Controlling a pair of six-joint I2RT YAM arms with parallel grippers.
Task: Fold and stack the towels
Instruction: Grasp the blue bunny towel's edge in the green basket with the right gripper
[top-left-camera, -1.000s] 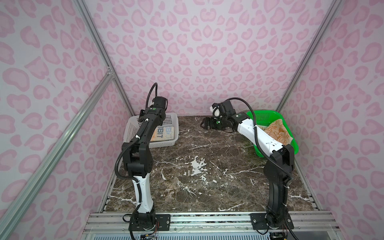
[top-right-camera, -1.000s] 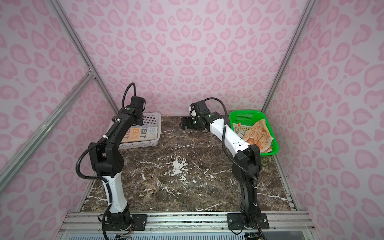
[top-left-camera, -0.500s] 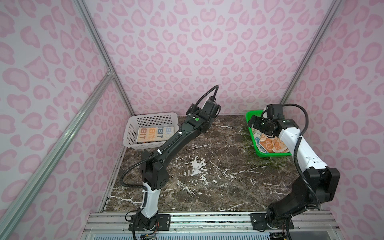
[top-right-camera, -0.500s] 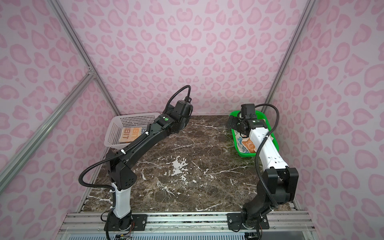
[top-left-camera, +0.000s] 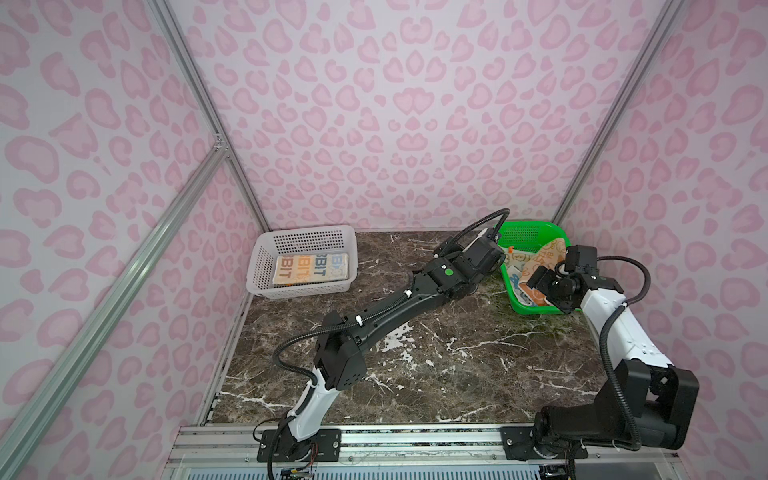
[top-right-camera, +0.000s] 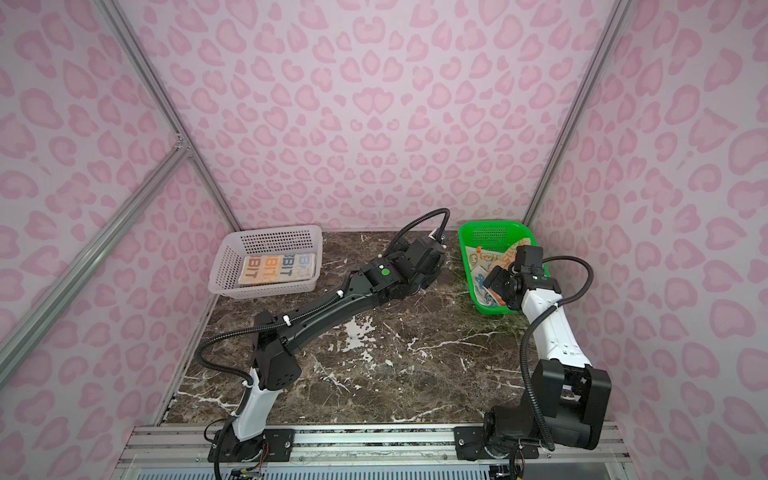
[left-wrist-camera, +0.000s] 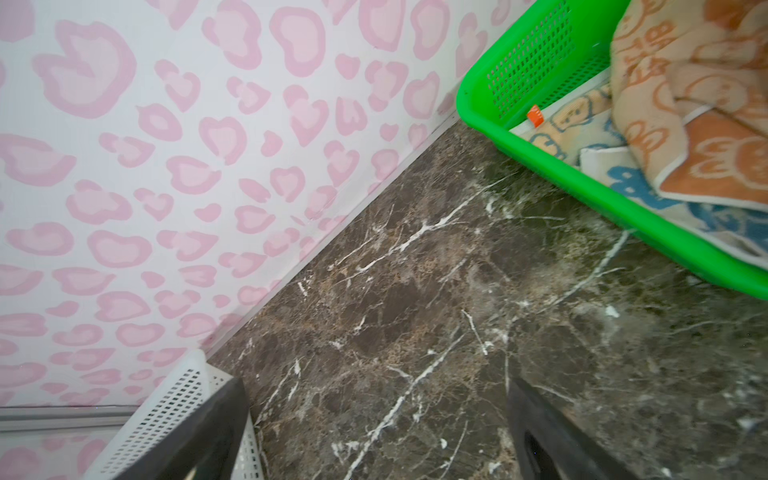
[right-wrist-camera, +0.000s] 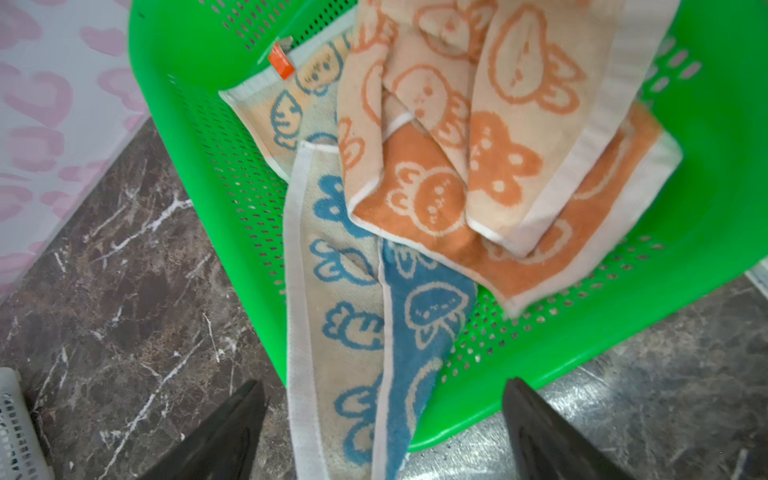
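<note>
Teal towel (right-wrist-camera: 432, 316) half buried under orange towel (right-wrist-camera: 415, 199), edge cut off; left jaws, right jaws wide, empty.

The cream towel (top-left-camera: 309, 270), lettered in orange and blue, lies folded flat in the white basket (top-left-camera: 266, 266) at ten o'clock on the surface (top-left-camera: 415, 365). At two o'clock, in the green basket (right-wrist-camera: 187, 124), the orange towel (right-wrist-camera: 478, 178) sits crumpled atop the unfolded teal towel (right-wrist-camera: 415, 316), whose end crosses the rim.

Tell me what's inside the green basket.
Two crumpled towels: the orange towel lies on the blue towel, whose edge drapes over the green basket rim. Anything beneath them is covered.
</note>
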